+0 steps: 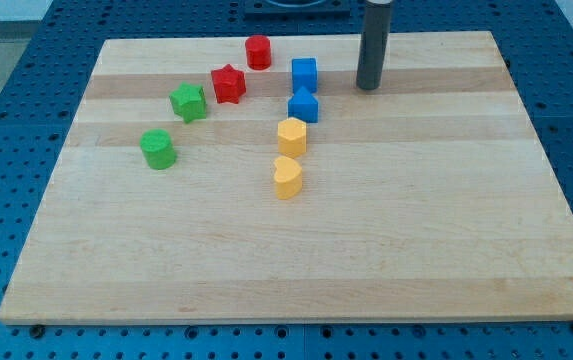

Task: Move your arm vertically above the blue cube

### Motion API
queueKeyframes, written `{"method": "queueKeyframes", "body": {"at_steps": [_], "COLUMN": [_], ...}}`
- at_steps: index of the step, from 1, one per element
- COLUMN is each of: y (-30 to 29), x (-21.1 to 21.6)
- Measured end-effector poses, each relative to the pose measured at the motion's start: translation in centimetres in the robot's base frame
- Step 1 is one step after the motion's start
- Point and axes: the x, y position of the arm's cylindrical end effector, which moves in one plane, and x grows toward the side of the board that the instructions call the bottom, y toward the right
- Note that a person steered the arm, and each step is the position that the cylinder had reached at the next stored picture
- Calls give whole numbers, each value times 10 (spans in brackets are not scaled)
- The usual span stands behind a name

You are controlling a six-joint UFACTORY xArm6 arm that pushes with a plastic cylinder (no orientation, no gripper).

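The blue cube [304, 73] sits near the view's top, a little right of centre on the wooden board [296, 250]. My tip [368, 87] rests on the board to the cube's right, about a block and a half away, not touching it. A second blue block [303, 105], with a peaked top, lies just below the cube.
A red cylinder [258, 52] and a red star-shaped block [228, 83] lie left of the cube. A green star-shaped block [188, 102] and a green cylinder [157, 149] lie further left. A yellow hexagonal block [292, 135] and a yellow heart-shaped block [286, 178] lie below the blue blocks.
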Motion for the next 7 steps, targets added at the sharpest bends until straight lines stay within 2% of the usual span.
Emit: {"method": "queueKeyframes", "body": {"at_steps": [7], "y": [5], "x": [-41]}}
